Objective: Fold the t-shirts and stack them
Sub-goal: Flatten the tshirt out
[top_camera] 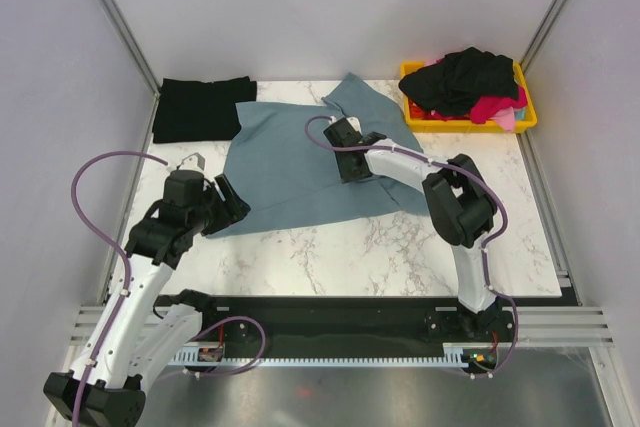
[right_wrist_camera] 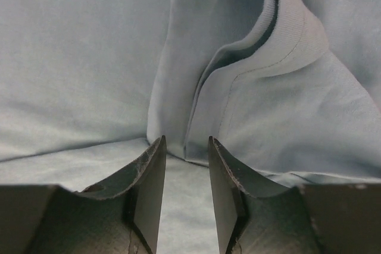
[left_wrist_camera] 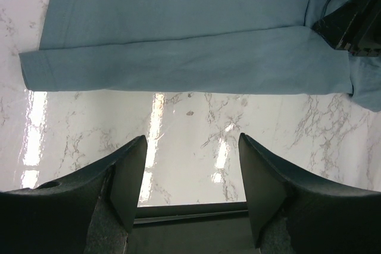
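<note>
A slate blue-grey t-shirt point(top_camera: 285, 172) lies spread on the marble table, with one part reaching back toward the bin. My right gripper point(top_camera: 343, 142) rests on its right half. In the right wrist view the fingers point(right_wrist_camera: 186, 140) stand a little apart with cloth under them, and the ribbed collar point(right_wrist_camera: 280, 34) is just ahead. My left gripper point(top_camera: 240, 209) is open and empty over bare marble point(left_wrist_camera: 191, 138), just off the shirt's near left edge point(left_wrist_camera: 178, 69). A folded black t-shirt point(top_camera: 203, 107) lies at the back left. Black and pink-red shirts point(top_camera: 470, 77) are heaped in the bin.
The yellow plastic bin point(top_camera: 525, 119) stands at the back right corner. Grey walls and metal frame posts close in the table on three sides. The right arm's gripper shows at the top right of the left wrist view point(left_wrist_camera: 354, 19).
</note>
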`<act>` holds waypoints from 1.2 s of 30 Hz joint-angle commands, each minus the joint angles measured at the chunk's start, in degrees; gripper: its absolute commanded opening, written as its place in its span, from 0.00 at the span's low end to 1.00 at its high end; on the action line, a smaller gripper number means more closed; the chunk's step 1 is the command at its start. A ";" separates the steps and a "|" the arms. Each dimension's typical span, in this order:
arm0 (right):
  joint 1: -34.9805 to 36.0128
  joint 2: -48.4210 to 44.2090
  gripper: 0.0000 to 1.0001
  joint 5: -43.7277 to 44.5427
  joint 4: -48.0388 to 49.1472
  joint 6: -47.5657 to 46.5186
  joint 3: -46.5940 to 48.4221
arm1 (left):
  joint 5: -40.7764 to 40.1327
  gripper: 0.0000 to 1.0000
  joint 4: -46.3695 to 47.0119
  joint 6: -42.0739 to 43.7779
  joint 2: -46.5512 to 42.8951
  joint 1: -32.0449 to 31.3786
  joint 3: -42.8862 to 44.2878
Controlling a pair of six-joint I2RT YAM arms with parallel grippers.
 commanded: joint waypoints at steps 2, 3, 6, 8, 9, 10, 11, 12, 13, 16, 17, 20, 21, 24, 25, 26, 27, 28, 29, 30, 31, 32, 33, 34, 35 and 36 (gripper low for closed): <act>-0.30 0.44 0.40 1.67 1.23 1.02 1.17 | -1.07 0.71 1.08 1.86 -0.66 -0.18 0.46; -0.30 0.44 0.39 2.02 1.23 1.11 1.08 | -1.07 0.71 1.00 1.95 -0.66 -0.18 0.46; -0.30 0.44 0.34 2.38 1.23 1.19 0.64 | -0.98 0.71 1.08 1.86 -0.49 -0.18 0.37; -0.30 0.27 0.27 2.73 1.40 1.28 0.55 | -1.07 0.71 1.08 1.86 -0.40 -0.18 0.46; -0.30 0.27 0.25 2.81 1.40 1.02 0.55 | -0.98 0.71 1.00 1.86 -0.40 -0.18 0.46; -0.21 0.35 0.23 3.25 1.31 0.93 0.63 | -0.98 0.71 1.00 1.86 -0.40 -0.18 0.46; -0.30 0.35 0.20 3.34 1.31 0.85 0.72 | -0.98 0.71 1.00 1.95 -0.48 -0.18 0.46; -0.21 0.44 0.18 3.52 1.40 0.76 0.72 | -0.98 0.71 1.08 1.87 -0.49 -0.18 0.37; -0.30 0.53 0.15 3.69 1.23 0.58 0.81 | -1.07 0.71 1.08 1.86 -0.49 -0.18 0.46; -0.30 0.88 0.05 4.48 0.79 0.32 0.99 | -1.16 0.71 1.08 1.86 -0.57 -0.18 0.37; -0.39 1.06 0.00 4.66 0.70 0.23 0.90 | -1.07 0.71 1.08 1.86 -0.57 -0.18 0.37; -0.47 0.88 0.00 4.75 0.61 0.05 0.55 | -1.24 0.71 1.08 1.86 -0.49 -0.18 0.46; -0.47 0.71 0.00 4.75 0.61 -0.03 0.55 | -1.33 0.71 1.00 1.86 -0.49 -0.18 0.37; -0.56 -1.92 0.00 5.01 0.17 -0.73 1.25 | -1.51 0.71 1.00 1.78 -0.05 -0.18 0.37; -0.56 -3.32 0.00 5.19 -0.18 -0.91 1.69 | -1.59 0.71 1.08 1.69 0.21 -0.18 0.37; -0.56 -6.47 0.00 5.54 -0.70 -1.09 1.86 | -1.60 0.71 1.00 1.69 0.83 -0.18 0.46; -0.65 -8.33 0.00 5.98 -1.14 -1.61 1.95 | -1.68 0.71 0.91 1.69 1.09 -0.18 0.55; -0.56 -12.44 0.00 6.94 -2.54 -1.70 1.52 | -1.86 0.71 0.82 1.69 1.27 -0.18 0.55; -0.56 -14.74 0.00 7.56 -3.25 -1.88 0.82 | -1.86 0.71 0.91 1.69 1.36 -0.18 0.55; -0.56 -17.37 0.00 8.00 -3.95 -1.62 -0.23 | -1.95 0.71 0.91 1.69 1.27 -0.18 0.55; -0.56 -23.14 0.00 8.44 -4.83 -1.01 -3.64 | -2.38 0.71 0.82 1.43 1.10 -0.18 0.46; -0.56 -26.25 0.00 8.44 -5.01 -0.48 -5.85 | -2.56 0.71 0.82 1.43 0.92 -0.18 0.46; -0.56 -29.50 0.00 8.44 -5.28 0.22 -8.13 | -2.74 0.72 0.73 1.43 0.92 -0.18 0.46; -0.47 -35.97 0.00 8.53 -6.06 1.88 -13.11 | -3.00 0.72 0.82 1.34 1.09 -0.18 0.46; -0.56 -39.25 0.00 8.44 -6.59 2.94 -15.69 | -3.09 0.72 0.82 1.34 1.18 -0.09 0.55; -0.47 -42.42 0.00 8.44 -7.29 4.26 -18.24 | -3.18 0.72 0.65 1.34 1.53 -0.09 0.55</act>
